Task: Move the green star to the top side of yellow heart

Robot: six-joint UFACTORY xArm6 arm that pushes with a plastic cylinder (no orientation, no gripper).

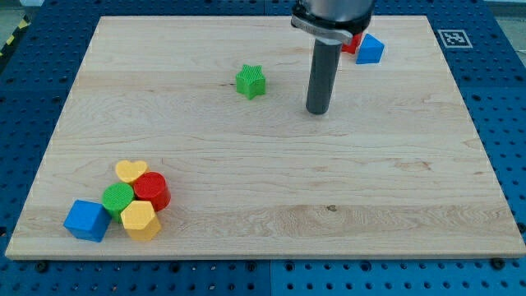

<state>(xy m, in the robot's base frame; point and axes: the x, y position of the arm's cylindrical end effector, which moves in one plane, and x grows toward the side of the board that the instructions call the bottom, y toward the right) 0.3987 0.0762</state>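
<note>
**Green star left of my tip, heart far off**

While my tip [318, 110] rests on the table [394, 189], the green star [251, 81] lies near it toward the view's left, slightly higher, not touching. I run a bare rod with nothing to open or close. Well apart, toward the view's bottom left, the yellow heart [131, 171] touches the red cylinder [153, 190].
</note>
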